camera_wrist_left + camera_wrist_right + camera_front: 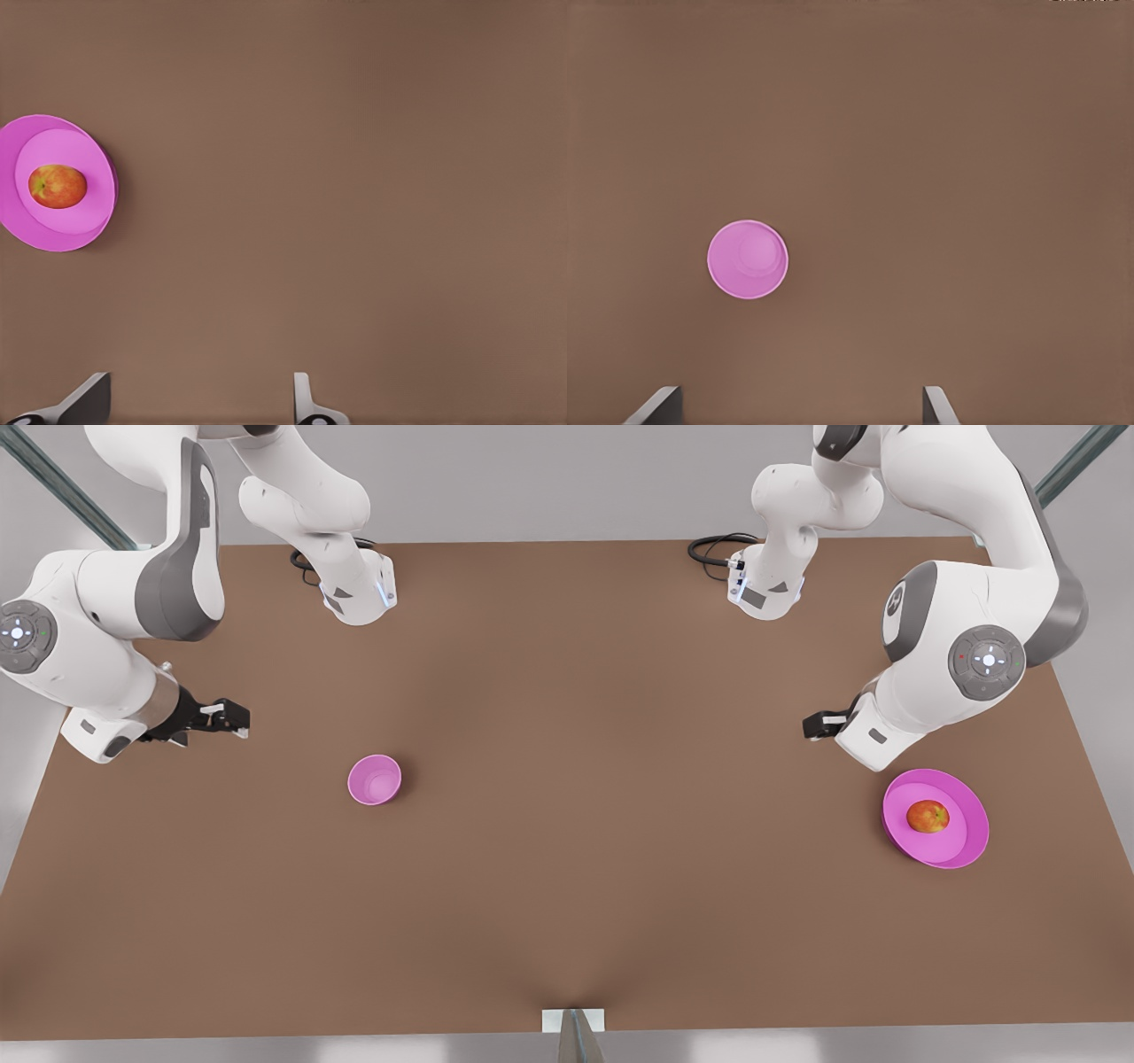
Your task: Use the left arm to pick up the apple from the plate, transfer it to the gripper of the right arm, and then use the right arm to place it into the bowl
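The red-orange apple [928, 816] [58, 186] lies in the middle of the wide magenta plate [970, 846] [53, 235] at the front view's right. My left gripper [813, 725] [199, 403] hovers open behind and a little to the left of the plate, with nothing between its fingers. The small pink bowl [374, 779] [747, 258] stands left of the table's centre and holds nothing. Farther to the front view's left, my right gripper [230, 718] [799, 405] waits open, apart from the bowl.
The brown table [567, 868] stretches bare between bowl and plate. Both arm bases [359, 593] [766, 589] stand at its far edge with black cables [718, 549] beside them. A small white bracket [573, 1020] sits at the front edge.
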Available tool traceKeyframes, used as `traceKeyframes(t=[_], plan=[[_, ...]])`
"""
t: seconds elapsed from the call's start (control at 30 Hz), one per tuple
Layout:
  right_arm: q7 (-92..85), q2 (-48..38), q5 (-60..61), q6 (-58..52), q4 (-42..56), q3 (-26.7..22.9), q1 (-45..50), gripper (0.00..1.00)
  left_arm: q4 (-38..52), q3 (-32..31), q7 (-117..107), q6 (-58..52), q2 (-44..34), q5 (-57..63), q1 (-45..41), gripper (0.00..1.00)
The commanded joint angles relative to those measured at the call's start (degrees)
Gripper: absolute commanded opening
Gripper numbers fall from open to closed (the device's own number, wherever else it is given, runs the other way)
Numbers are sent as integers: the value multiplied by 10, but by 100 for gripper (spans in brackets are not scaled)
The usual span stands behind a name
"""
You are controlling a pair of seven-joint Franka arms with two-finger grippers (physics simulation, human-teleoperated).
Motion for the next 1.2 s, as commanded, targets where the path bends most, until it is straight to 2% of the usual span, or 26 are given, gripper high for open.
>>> traceKeyframes(t=[0.0,0.07,0.1,0.2,0.3,0.37,0.47,0.53,1.17], plan=[[-23,0,0,7,1,0,1,100,0,0,1,0,-1,0,0,100],[-23,0,0,7,0,0,1,100,-2,7,29,3,5,-4,7,100],[-23,0,0,7,0,0,1,100,-1,28,98,9,38,-5,29,100],[-24,0,0,7,0,0,1,100,-4,36,211,145,124,0,144,100],[-24,0,0,7,-1,0,1,100,-5,38,287,242,185,15,202,100],[-24,1,0,7,-1,0,1,100,-16,57,308,284,199,13,217,100],[-24,2,0,7,-2,0,1,100,-104,73,306,417,199,12,222,100],[-24,2,0,7,-2,0,1,100,-138,78,306,465,200,8,222,100],[-24,5,0,8,-6,1,3,100,-185,87,308,484,249,-41,243,100]])
